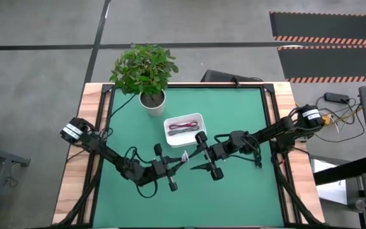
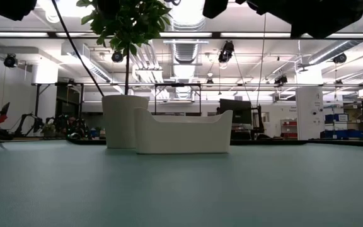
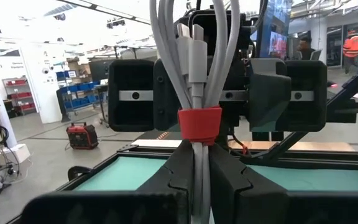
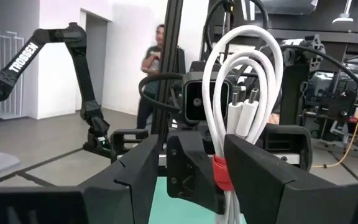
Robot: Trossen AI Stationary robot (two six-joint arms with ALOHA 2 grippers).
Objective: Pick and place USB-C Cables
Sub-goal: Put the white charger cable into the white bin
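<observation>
Pinched between my left gripper (image 3: 197, 180) fingers, above mid-table, is the white cable (image 3: 194, 68), looped, with a red tie. I face the right gripper (image 1: 203, 159) close by, fingers spread. Two more cables (image 1: 183, 126), dark red and perhaps grey, lie in the white tray (image 1: 170, 137) beside the potted plant (image 1: 145, 70).

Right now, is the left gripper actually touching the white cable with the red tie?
Touching. In the left wrist view the left gripper has its two dark fingers pressed against the white cable on both sides, just below the red tie.
</observation>
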